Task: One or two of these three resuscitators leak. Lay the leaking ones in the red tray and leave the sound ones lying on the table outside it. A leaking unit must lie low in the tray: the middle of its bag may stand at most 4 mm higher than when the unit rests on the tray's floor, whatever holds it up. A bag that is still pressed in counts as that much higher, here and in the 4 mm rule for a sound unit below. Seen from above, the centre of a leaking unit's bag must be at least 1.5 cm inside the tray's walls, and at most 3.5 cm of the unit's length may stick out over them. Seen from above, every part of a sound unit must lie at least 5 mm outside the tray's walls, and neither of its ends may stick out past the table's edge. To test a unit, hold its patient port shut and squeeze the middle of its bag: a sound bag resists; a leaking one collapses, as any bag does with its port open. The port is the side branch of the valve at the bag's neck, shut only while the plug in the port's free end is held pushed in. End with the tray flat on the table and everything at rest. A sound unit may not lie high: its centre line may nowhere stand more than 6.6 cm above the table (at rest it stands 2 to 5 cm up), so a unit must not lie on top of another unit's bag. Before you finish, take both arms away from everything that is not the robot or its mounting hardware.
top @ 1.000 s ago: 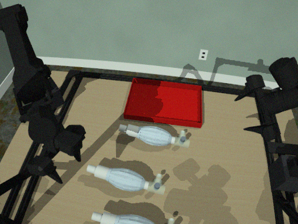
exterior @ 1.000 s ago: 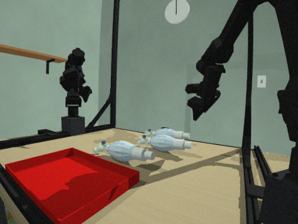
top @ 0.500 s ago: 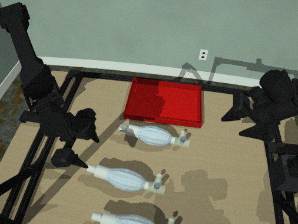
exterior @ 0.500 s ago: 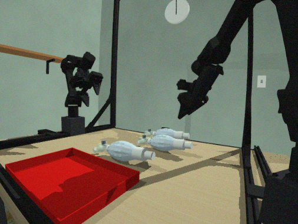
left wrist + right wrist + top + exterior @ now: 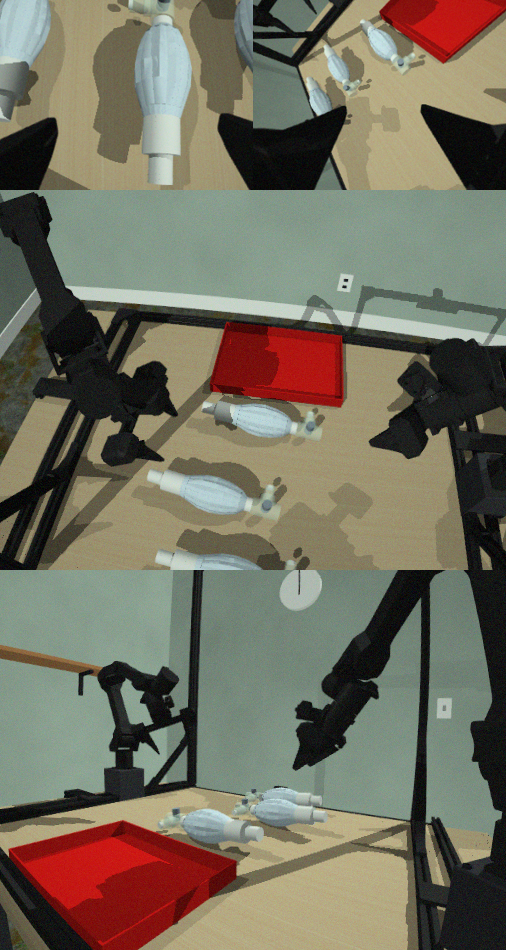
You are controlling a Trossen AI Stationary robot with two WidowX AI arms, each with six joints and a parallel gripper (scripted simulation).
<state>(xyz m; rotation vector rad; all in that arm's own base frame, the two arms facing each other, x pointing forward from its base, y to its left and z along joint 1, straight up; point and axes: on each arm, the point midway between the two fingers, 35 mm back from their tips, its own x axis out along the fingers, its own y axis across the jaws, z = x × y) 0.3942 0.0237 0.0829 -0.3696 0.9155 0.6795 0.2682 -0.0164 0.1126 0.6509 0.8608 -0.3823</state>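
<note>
Three pale blue resuscitators lie in a row on the table, outside the empty red tray (image 5: 280,394) (image 5: 220,876) (image 5: 423,40). The first (image 5: 260,420) (image 5: 210,825) (image 5: 21,38) (image 5: 382,42), with a shaded collar, lies just in front of the tray. The second (image 5: 212,492) (image 5: 280,813) (image 5: 163,72) (image 5: 338,68) lies in the middle. The third (image 5: 220,562) (image 5: 287,796) (image 5: 247,30) (image 5: 318,99) is cut off at the picture's edge. My left gripper (image 5: 162,434) (image 5: 302,757) (image 5: 138,123) is open, high above the second unit's tail end. My right gripper (image 5: 385,440) (image 5: 147,740) (image 5: 384,108) is open and empty, off to the valve side.
A black frame (image 5: 75,450) runs round the table's edges. Each unit's valve with its side port (image 5: 310,429) (image 5: 267,505) points toward the right arm. The tails (image 5: 155,476) point toward the left arm.
</note>
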